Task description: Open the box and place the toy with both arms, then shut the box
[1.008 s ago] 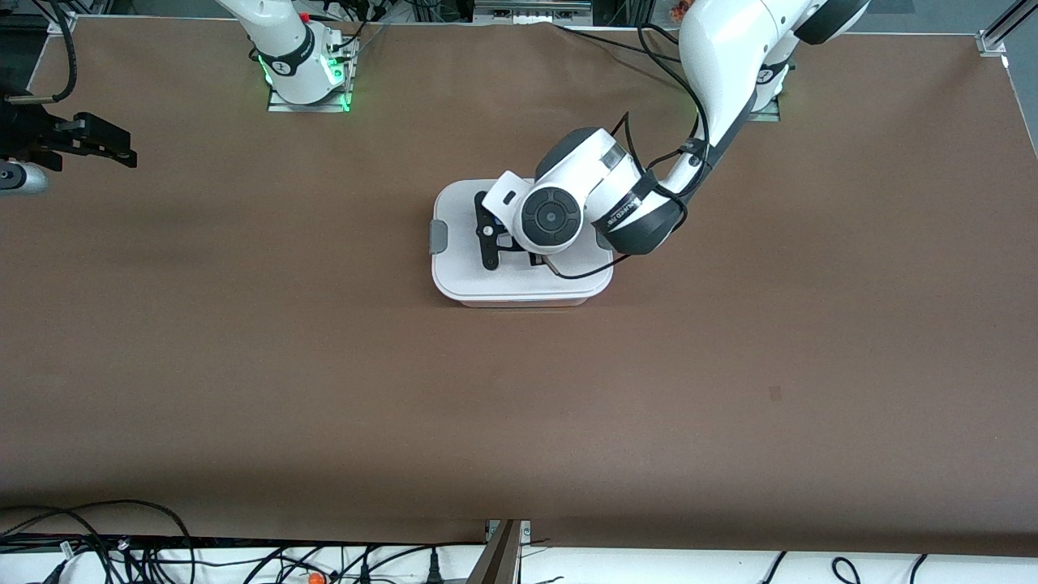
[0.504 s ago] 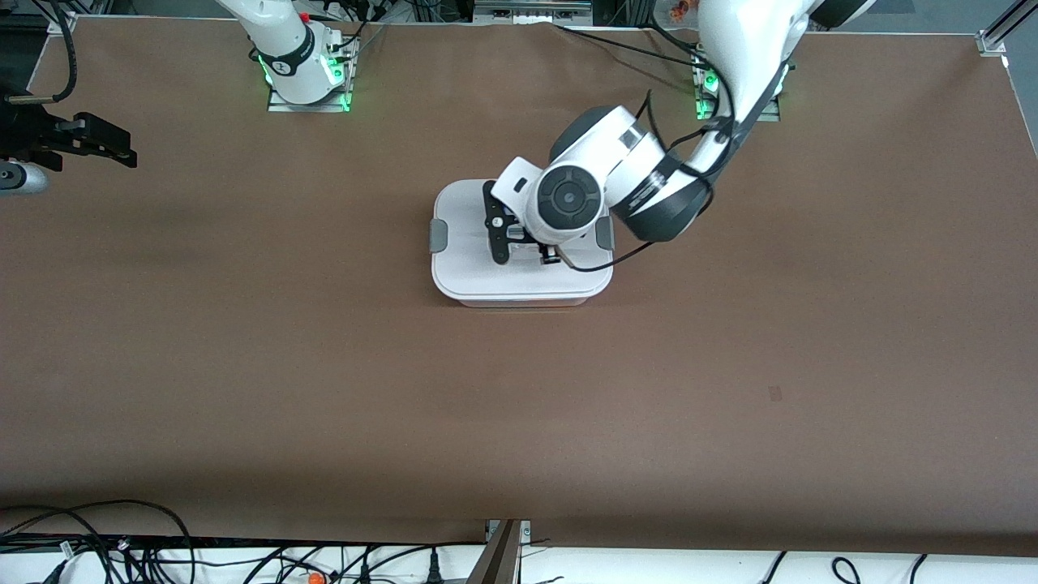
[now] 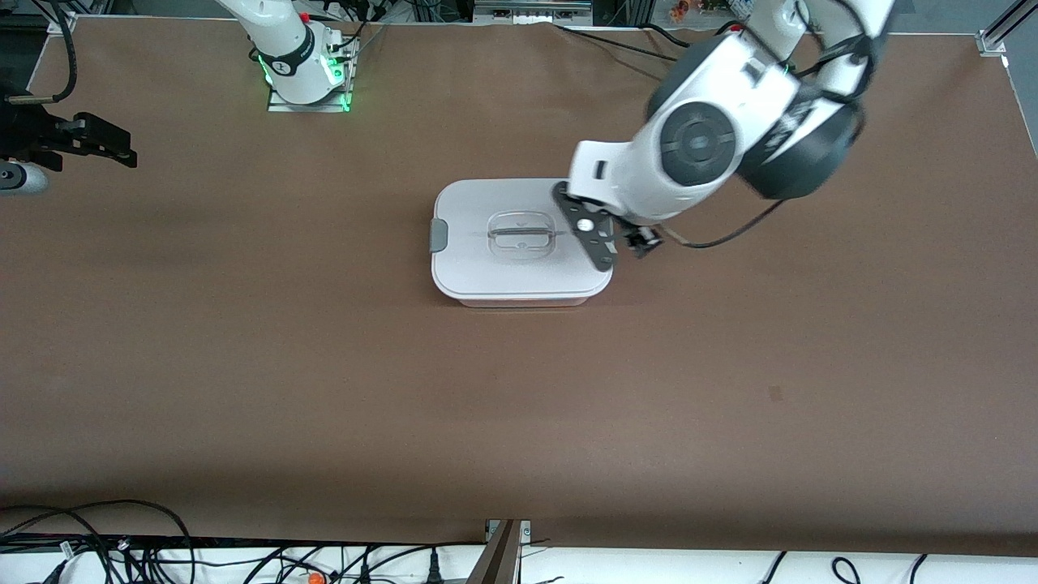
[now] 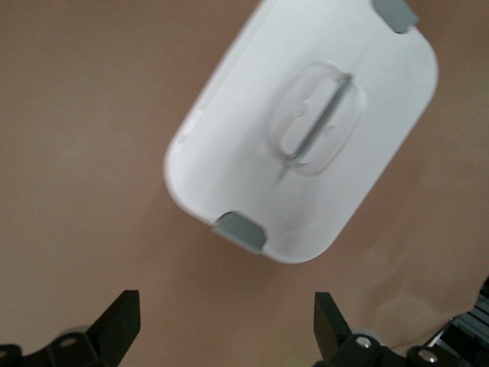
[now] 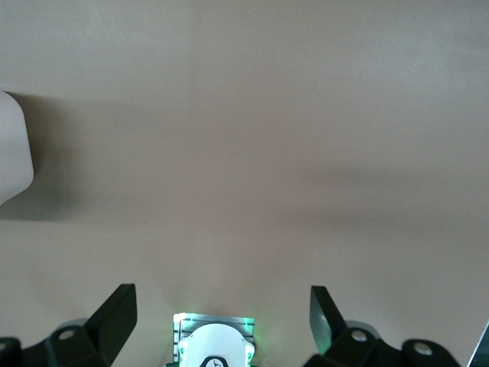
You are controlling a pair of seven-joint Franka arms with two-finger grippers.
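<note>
The box [image 3: 486, 268] stands shut at the table's middle, its white lid on with the recessed handle [image 3: 521, 234] showing and a grey clip [image 3: 439, 235] at the right arm's end. My left gripper [image 3: 620, 242] is open and empty, up in the air over the box's end toward the left arm. In the left wrist view its fingers [image 4: 126, 321] stand wide apart above the box [image 4: 252, 138]. My right gripper [image 3: 101, 146] is open and empty, waiting over the table's edge at the right arm's end. The toy is not in view.
The right arm's base [image 3: 304, 69] with green lights stands at the table's back edge and shows in the right wrist view [image 5: 214, 344]. A corner of the box [image 5: 11, 145] shows there too. Cables [image 3: 122, 551] lie along the table's front edge.
My left gripper has risen off the lid's centre and drawn back toward the left arm's end, uncovering the handle. The box and my right arm have not moved.
</note>
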